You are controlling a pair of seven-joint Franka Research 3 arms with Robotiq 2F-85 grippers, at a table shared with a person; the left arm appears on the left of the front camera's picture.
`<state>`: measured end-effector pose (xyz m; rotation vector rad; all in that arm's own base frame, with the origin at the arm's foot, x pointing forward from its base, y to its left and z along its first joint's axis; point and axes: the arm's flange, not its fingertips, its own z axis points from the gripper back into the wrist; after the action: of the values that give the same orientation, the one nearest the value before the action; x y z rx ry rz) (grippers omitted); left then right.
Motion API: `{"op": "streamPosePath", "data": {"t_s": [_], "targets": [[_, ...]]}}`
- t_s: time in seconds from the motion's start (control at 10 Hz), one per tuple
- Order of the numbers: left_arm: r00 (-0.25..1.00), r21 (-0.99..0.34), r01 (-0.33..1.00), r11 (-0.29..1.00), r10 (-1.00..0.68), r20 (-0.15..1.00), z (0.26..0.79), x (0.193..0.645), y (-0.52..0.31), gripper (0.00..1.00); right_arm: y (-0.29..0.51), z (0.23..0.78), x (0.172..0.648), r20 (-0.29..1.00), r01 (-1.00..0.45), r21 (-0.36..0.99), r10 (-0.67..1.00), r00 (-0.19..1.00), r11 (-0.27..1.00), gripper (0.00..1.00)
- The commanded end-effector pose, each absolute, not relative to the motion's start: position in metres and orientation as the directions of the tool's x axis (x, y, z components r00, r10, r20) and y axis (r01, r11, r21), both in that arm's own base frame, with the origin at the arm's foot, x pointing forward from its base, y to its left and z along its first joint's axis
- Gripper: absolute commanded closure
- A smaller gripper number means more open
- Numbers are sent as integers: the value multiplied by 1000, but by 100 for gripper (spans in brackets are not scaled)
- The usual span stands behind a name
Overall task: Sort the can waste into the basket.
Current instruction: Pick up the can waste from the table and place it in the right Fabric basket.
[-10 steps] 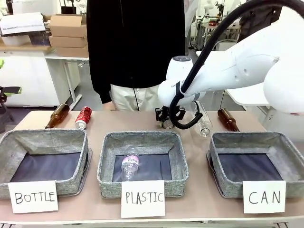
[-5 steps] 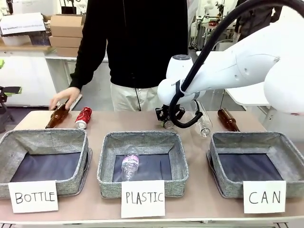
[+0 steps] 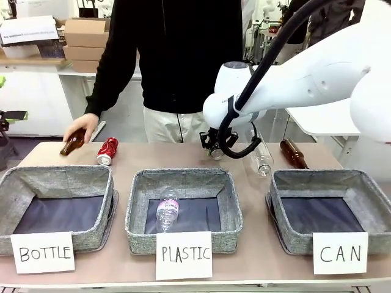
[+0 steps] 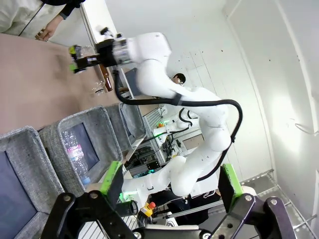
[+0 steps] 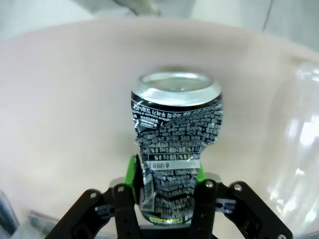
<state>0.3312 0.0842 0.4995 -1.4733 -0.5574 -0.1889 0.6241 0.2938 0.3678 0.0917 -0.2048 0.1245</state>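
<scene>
1. Big picture first: the white right arm (image 3: 305,73) has come up a bit compared with a second ago. Its wrist sits higher over the far side of the tan surface (image 3: 250,256), so this looks like the lift after the pick.

2. The grey woven basket with the "CAN" sign (image 3: 330,210) is at the robot's right, empty, dark lining showing. It's off to the side of where the claw is now, so my guess is the next bit is a sideways carry over its rim and then a drop.

3. The person in the black top has moved too. A hand (image 3: 82,125) is now down at the far left corner, gripping the brown glass bottle (image 3: 73,142) and tilting it up off the surface. A second ago that bottle was just lying there.

4. The right claw (image 5: 165,186) is clenched on the dented dark blue-silver can with tiny white print (image 5: 174,144), green pads squeezing its crumpled waist, silver top facing away. In the front view the can is mostly hidden behind the claw.

5. The left claw (image 4: 169,181) is parked way up, fingers spread, holding nothing.

6. The shiny red dented can (image 3: 107,151) is lying on the surface just beside the person's bottle, untouched. So one can is in hand and one is left.
</scene>
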Motion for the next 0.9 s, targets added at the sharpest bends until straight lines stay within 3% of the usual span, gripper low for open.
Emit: {"op": "streamPosePath", "data": {"t_s": [0.0,0.2,0.4,0.6,0.8], "targets": [[849,-876,473,93,219,481,501,331,84,0,249,479,532,134,-283,145,264,955,948,100],[849,-876,473,93,219,481,501,331,84,0,181,537,439,-34,-372,124,379,925,920,100],[849,-876,473,93,219,481,501,331,84,0,118,525,381,-68,-362,130,373,926,923,100],[849,-876,473,93,219,481,501,331,84,0,60,493,347,37,-295,202,293,955,934,100],[849,-876,473,93,219,481,501,331,84,0,36,468,349,-26,-226,236,239,971,945,100]]}}
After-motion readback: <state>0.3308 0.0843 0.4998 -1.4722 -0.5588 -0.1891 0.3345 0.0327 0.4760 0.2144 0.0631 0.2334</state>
